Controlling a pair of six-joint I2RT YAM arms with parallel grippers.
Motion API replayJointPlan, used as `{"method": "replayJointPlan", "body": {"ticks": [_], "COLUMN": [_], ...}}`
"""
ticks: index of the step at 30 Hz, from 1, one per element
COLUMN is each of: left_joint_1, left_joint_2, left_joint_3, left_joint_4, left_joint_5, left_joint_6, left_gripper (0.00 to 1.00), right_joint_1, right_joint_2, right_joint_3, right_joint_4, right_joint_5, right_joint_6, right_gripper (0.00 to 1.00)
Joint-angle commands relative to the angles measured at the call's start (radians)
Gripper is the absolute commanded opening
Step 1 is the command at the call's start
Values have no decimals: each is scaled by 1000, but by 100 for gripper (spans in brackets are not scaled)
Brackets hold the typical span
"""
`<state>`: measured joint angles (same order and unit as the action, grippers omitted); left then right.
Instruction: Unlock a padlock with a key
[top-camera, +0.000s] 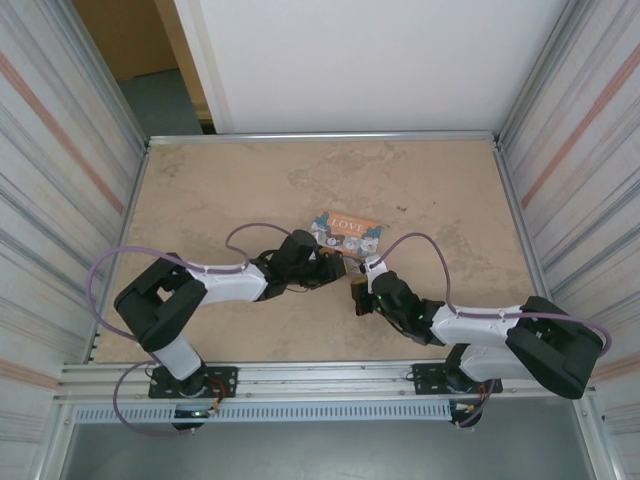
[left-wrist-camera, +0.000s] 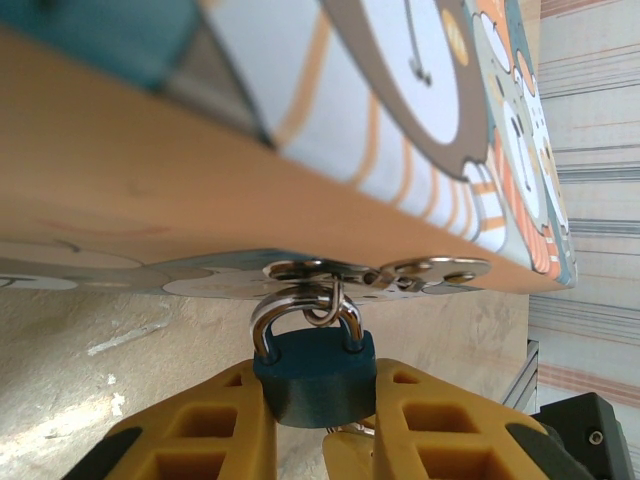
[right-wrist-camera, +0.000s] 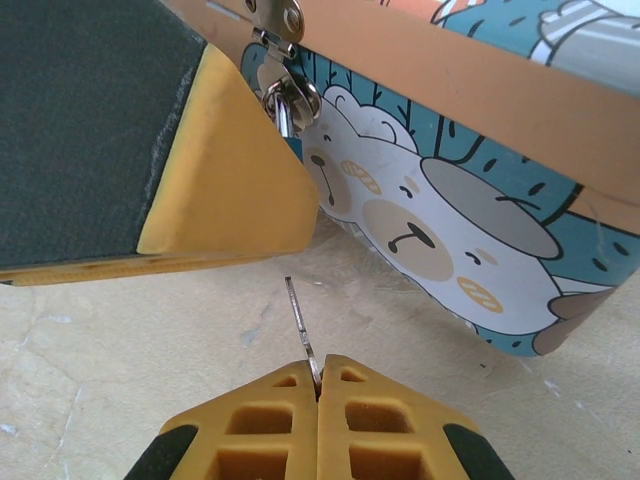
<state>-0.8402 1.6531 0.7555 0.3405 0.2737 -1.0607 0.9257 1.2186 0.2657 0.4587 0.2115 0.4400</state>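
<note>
The small dark blue padlock (left-wrist-camera: 315, 375) hangs by its silver shackle (left-wrist-camera: 305, 310) from the hasp of the cartoon picture box (left-wrist-camera: 420, 130). My left gripper (left-wrist-camera: 318, 400) is shut on the padlock's body, one yellow finger on each side. My right gripper (right-wrist-camera: 318, 385) is shut on the key (right-wrist-camera: 300, 325), whose thin blade points up toward the left gripper's finger (right-wrist-camera: 230, 170). The key's tip is a short way from that finger and is not in the padlock (right-wrist-camera: 297, 147), of which just a sliver shows. From above, both grippers (top-camera: 330, 265) (top-camera: 358, 285) meet at the box's near edge.
The orange-and-teal box (top-camera: 347, 232) lies mid-table on the beige tabletop (top-camera: 250, 190). Metal rails and corrugated walls (top-camera: 60, 150) frame the table on both sides. Purple cables (top-camera: 250, 232) loop above each arm.
</note>
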Motion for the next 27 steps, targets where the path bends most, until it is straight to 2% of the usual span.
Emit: {"method": "replayJointPlan", "body": {"ticks": [1,27], "left_joint_1": [-8,-12], "left_joint_2": [2,9], "left_joint_3": [34,39], "left_joint_4": [22,22], "left_joint_5": [20,31], "left_joint_6": [-5,-10], "left_gripper": [22,22], "right_joint_1": [7,-2], "right_joint_2": [6,51], "right_joint_3": [29,50], "right_joint_4": [29,55], "right_joint_5": [28,46], "right_joint_6": [7,4], "right_gripper": [0,0]}}
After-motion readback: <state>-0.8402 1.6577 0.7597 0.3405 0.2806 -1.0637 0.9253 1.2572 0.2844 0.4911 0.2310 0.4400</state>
